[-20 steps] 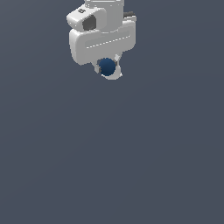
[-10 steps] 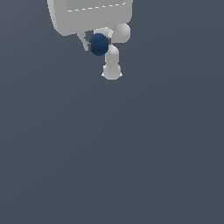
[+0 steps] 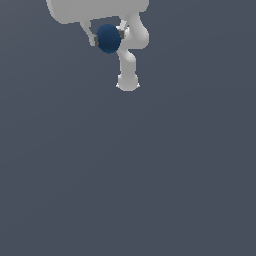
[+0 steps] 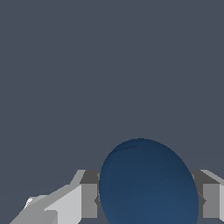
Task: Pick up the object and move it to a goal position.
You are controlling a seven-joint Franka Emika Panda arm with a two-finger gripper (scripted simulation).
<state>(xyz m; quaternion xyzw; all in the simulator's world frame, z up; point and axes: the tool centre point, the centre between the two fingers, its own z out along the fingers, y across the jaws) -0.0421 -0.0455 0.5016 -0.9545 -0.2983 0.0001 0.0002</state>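
Wrist view — smooth round ball point(image 4: 148, 183) between tool point(image 4: 146, 199) pads.

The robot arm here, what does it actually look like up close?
The arm is smooth, glossy white, built of rounded, tube-like segments with bulging joints. Its gripper has a blocky white body and two slim light-grey fingers tipped with darker grey pads. No cables or markings show.

The gripper point(image 3: 108, 38) has the dark blue ball point(image 3: 108, 38) clamped between its fingers. Both sit high against plain grey.
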